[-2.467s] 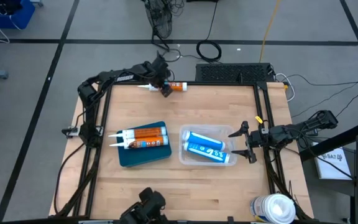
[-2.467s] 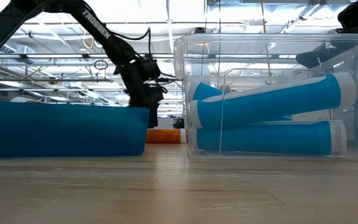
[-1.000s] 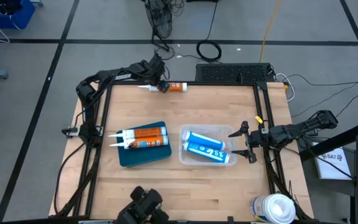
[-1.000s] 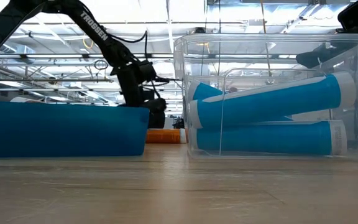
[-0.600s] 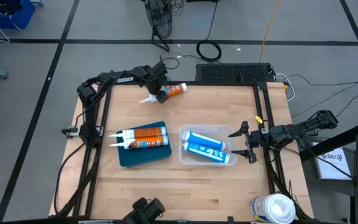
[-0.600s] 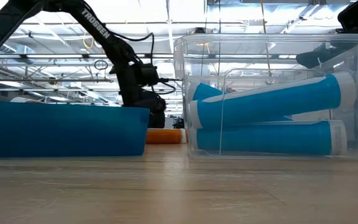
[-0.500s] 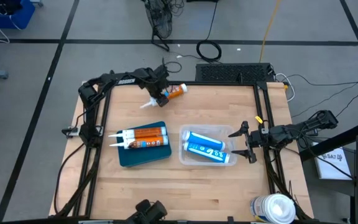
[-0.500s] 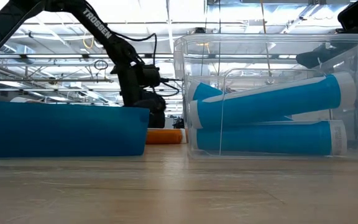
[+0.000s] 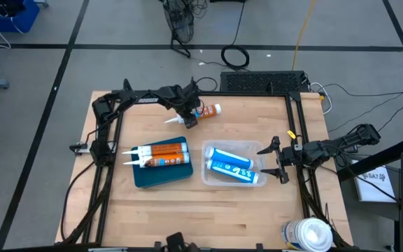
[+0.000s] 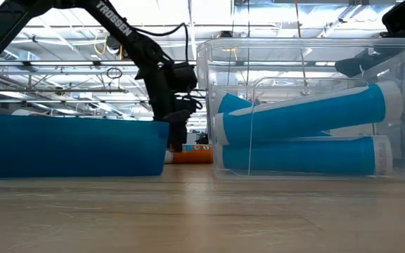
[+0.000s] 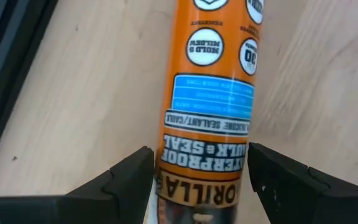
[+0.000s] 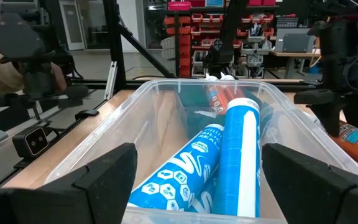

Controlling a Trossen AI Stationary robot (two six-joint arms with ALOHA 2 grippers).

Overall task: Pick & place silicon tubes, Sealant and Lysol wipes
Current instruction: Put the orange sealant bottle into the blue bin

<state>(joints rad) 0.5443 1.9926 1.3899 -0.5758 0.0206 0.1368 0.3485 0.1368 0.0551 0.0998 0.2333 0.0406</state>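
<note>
My left gripper (image 9: 189, 116) is shut on an orange sealant tube (image 9: 203, 112) over the far middle of the table; it also shows in the low view (image 10: 176, 137). The tube's white nozzle (image 9: 168, 121) points toward the near left. My right gripper (image 9: 280, 159) is open and empty beside the right end of a clear bin (image 9: 257, 148) that holds three blue-and-white tubes (image 9: 229, 166). Two more orange tubes (image 9: 161, 152) lie on a blue tray (image 9: 163, 173). The Lysol wipes canister (image 9: 306, 234) with its white lid stands just inside the table's near right corner. My left gripper pinches the orange tube's body (image 11: 197, 162) between its two fingers (image 11: 123, 183), at the end of the body near the nozzle. The fingers come from above and lie across the tube. The tube lies about level; whether it is clear of the table, I cannot tell.
The blue tray stands at the table's middle left and the clear bin (image 10: 308, 105) right of it. Black frame rails (image 9: 110, 161) run along the table's left and right sides. Bare wood lies along the near edge (image 9: 208, 217).
My left gripper has gone from the table's far edge toward the near right, taking the orange tube along. The tube has turned about: its nozzle pointed left and now slants toward the near left.
</note>
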